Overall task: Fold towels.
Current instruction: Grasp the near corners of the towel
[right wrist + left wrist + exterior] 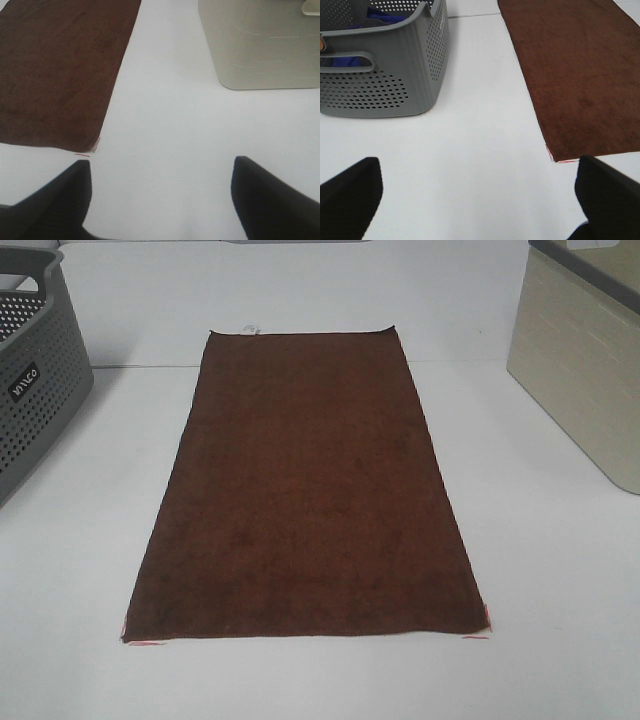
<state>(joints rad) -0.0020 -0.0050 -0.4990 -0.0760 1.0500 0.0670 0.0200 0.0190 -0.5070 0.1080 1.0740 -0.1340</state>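
Note:
A dark reddish-brown towel [305,490] lies flat and unfolded on the white table, long side running away from me, with a small white tag [251,329] at its far short edge. Neither gripper shows in the exterior high view. In the left wrist view the left gripper [477,200] is open over bare table, short of the towel's near left corner [552,156]. In the right wrist view the right gripper [162,195] is open over bare table, short of the towel's near right corner [95,145]. Both grippers are empty.
A grey perforated basket [35,380] stands at the left, holding blue cloth [380,20]. A beige bin [585,360] stands at the right and also shows in the right wrist view [260,45]. Thin red marks [476,637] sit at the towel's near corners.

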